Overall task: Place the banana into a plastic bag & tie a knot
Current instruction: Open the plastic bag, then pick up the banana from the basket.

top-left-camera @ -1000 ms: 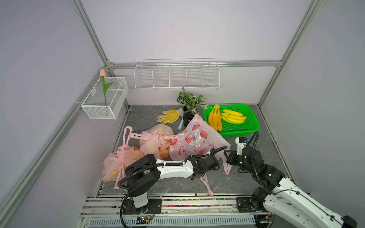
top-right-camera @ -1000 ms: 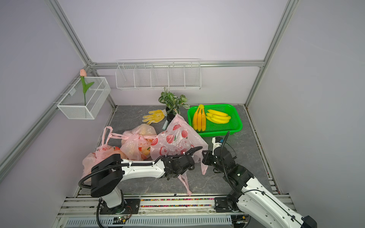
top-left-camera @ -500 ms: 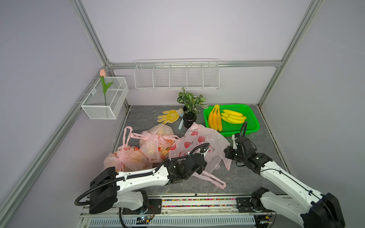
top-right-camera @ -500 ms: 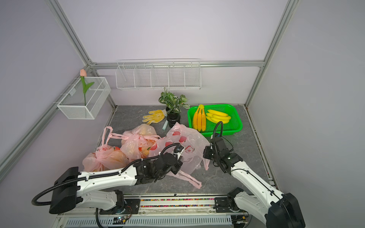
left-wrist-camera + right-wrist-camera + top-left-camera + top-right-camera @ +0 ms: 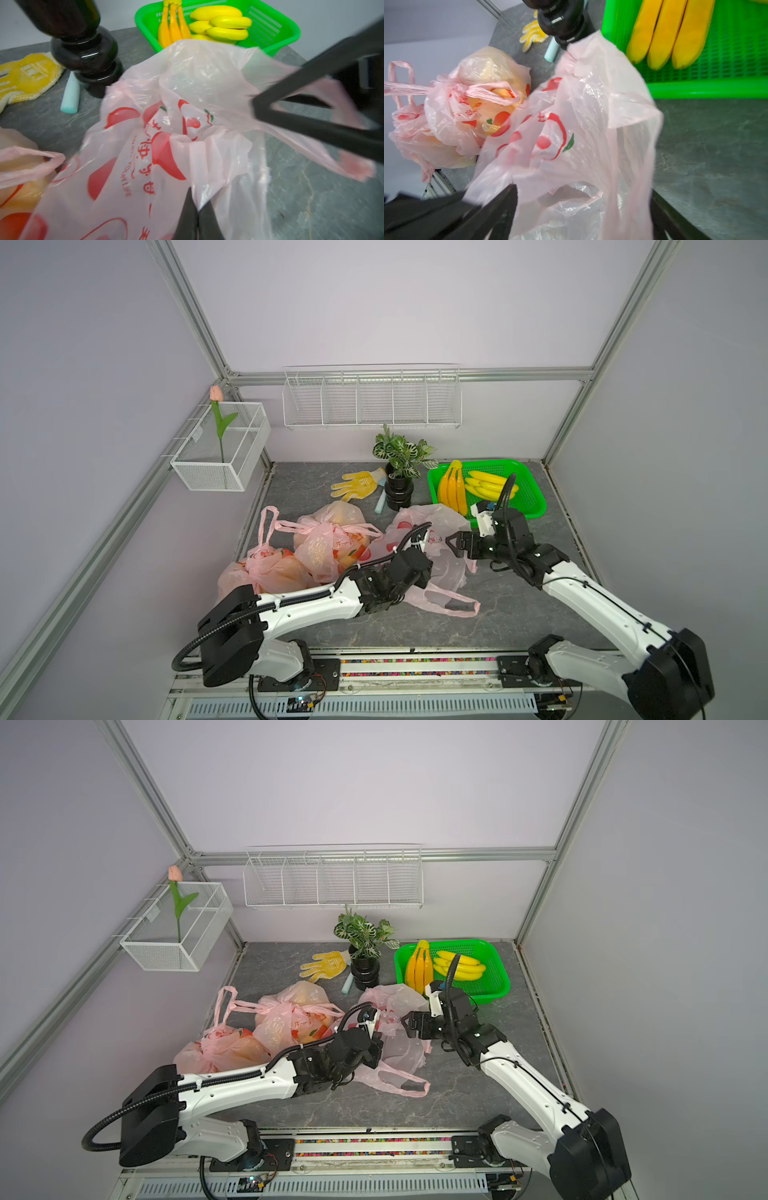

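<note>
**Q:** Where are the bananas?
**A:** The bananas lie in a green basket, right of centre in both top views, at the back of the grey table.

**Q:** And the bag?
**A:** A pink plastic bag lies crumpled mid-frame, just beside the basket and between both claws. Two filled bags sit left of it.

**Q:** What are the claws doing?
**A:** The left gripper has its jaws pressed together on a fold of the plastic bag. The right gripper has its jaws spread wide, with bag film draped loosely between them.

White arms; black joints, cables and grippers
</note>
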`<move>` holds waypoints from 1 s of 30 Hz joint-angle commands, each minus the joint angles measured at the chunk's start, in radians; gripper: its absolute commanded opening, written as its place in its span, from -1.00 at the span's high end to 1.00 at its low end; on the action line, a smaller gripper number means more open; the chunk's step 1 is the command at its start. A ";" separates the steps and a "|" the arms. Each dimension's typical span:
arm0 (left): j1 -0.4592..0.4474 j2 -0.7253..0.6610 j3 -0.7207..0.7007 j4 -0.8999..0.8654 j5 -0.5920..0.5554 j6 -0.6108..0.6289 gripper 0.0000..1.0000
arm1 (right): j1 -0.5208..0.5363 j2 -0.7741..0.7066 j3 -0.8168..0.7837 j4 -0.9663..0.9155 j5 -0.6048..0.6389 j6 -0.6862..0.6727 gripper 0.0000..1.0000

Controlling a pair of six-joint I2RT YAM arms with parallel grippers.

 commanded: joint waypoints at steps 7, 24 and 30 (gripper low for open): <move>0.071 0.079 0.078 -0.029 0.012 -0.077 1.00 | -0.211 -0.119 0.052 -0.042 -0.114 -0.068 -0.78; 0.071 -0.009 0.004 0.067 0.016 -0.043 1.00 | -0.369 0.705 0.529 0.233 -0.072 -0.209 -0.94; 0.074 -0.022 -0.007 0.056 -0.001 -0.040 1.00 | -0.356 0.964 0.807 0.167 -0.119 -0.293 -0.84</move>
